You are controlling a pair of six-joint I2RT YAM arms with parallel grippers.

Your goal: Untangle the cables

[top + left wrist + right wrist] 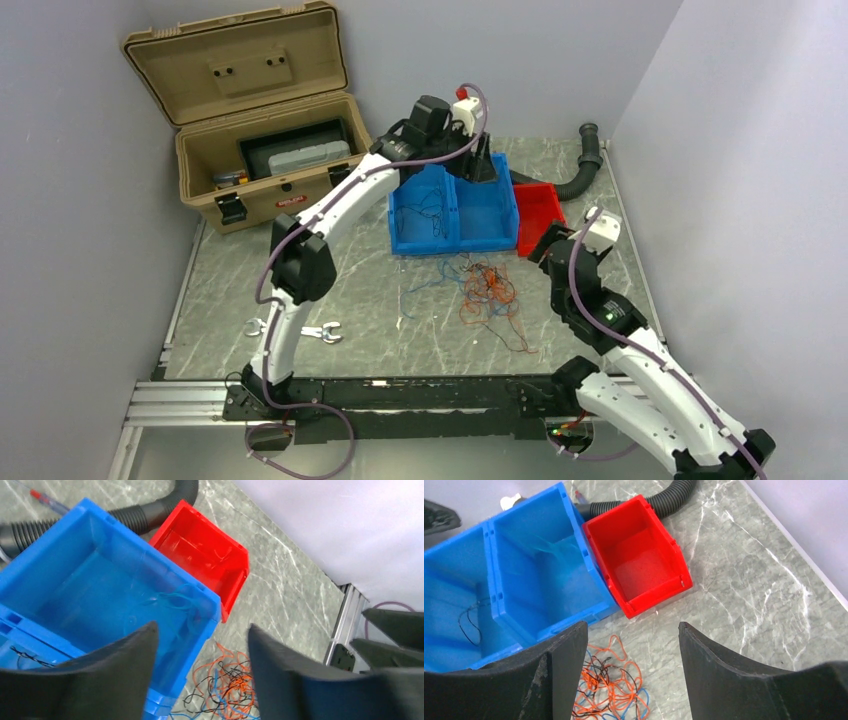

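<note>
The cables (pixel 488 291) lie in a loose tangle of orange, blue and black strands on the marble table, just in front of the blue bins. My left gripper (pixel 481 163) hangs open over the right blue bin (pixel 100 595), with nothing between its fingers (pixel 140 650). A thin blue wire (pixel 172 602) lies in that bin. The tangle (pixel 231 684) shows below the bin's corner. My right gripper (pixel 549 246) is open and empty beside the red bin (pixel 538 213), with the tangle (pixel 613 689) by its left finger (pixel 566 665). A black wire (pixel 468 623) lies in the left blue bin.
A red bin (pixel 638 565) stands right of the two joined blue bins (pixel 452 212). A black corrugated hose (pixel 584 166) curves behind them. An open tan case (pixel 255 120) sits at the back left. A silver wrench lies near the left arm's base.
</note>
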